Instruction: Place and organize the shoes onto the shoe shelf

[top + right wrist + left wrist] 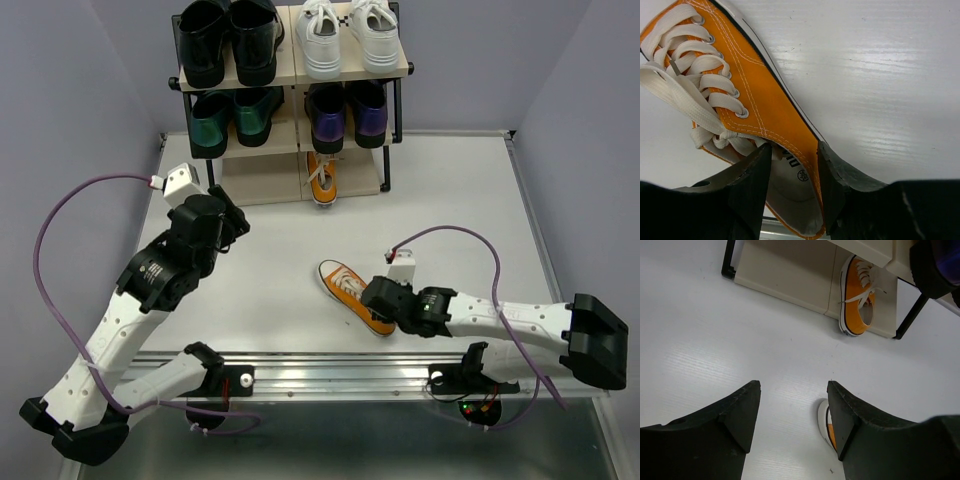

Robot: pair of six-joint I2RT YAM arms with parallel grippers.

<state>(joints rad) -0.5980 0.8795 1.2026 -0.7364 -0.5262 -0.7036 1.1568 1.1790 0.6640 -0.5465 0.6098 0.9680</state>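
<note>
We find the shoe shelf [292,76] at the desk's [270,250] far edge, one sneaker [321,180] on its lowest board, the other sneaker [348,285] lying nearer, right of centre, the right hand [794,160] straddling its heel rim, the left hand [794,390] well leftward.

White table top [280,250]: matt and faintly ribbed, with soft bands of glare seen across it in the wrist views. It is enclosed by pale lavender walls [70,100] at 9, 12 and 3 o'clock. A low white rim [460,133] is noted along the far edge, toward 1 o'clock. An aluminium rail [340,372] is fixed along the near edge at 6 o'clock. Light is even and diffuse; only weak shadows are cast.
</note>
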